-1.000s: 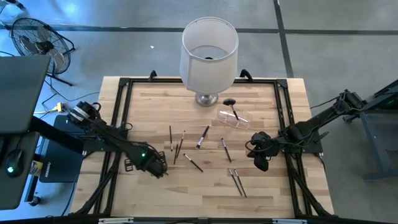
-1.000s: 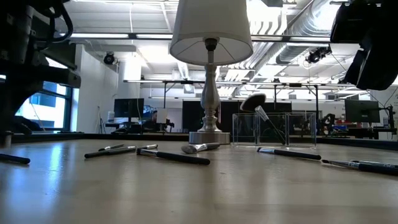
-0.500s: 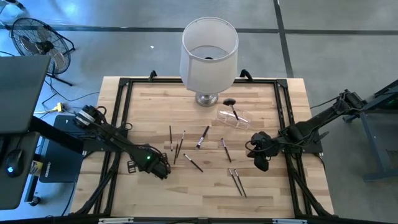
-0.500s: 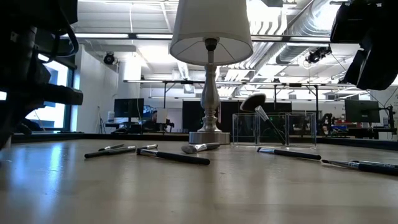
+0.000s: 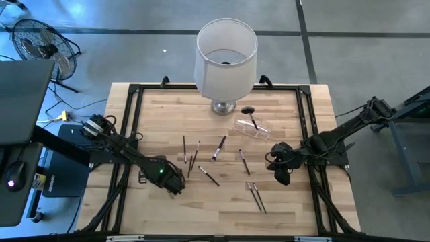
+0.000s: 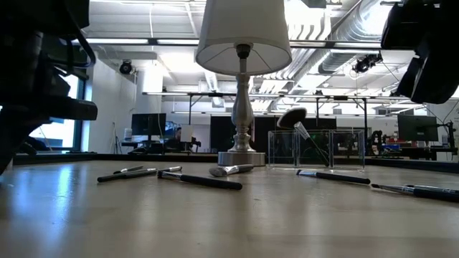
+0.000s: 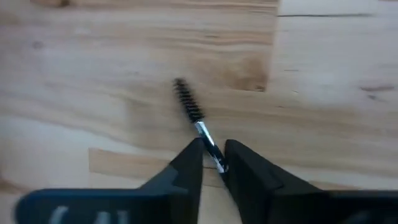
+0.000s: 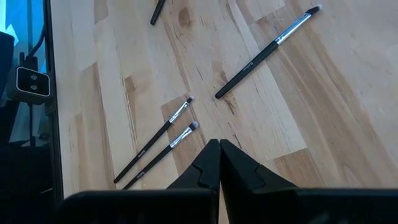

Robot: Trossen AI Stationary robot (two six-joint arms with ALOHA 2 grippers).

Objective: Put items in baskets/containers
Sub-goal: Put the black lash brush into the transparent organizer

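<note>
From above, the left gripper [image 5: 176, 183] sits low on the bench [image 5: 222, 208], while brushes [image 5: 216, 149] lie scattered near the clear holder [image 5: 251, 128]. The left wrist view shows its fingers [image 7: 186, 168] closing around a spoolie brush [image 7: 198, 123]. The right wrist view shows the right gripper [image 8: 219, 163] pressed shut, holding nothing.

Left wrist view: my left fingers [image 7: 186, 171] cover the handle of the spoolie brush [image 7: 188, 104]; only bristles and ferrule show toward 12 o'clock, blurred. High view: that brush is hidden under my left gripper [image 5: 173, 183]. Low view: left arm cut off at 9 o'clock. One brush in the clear holder [image 5: 251, 128].
</note>
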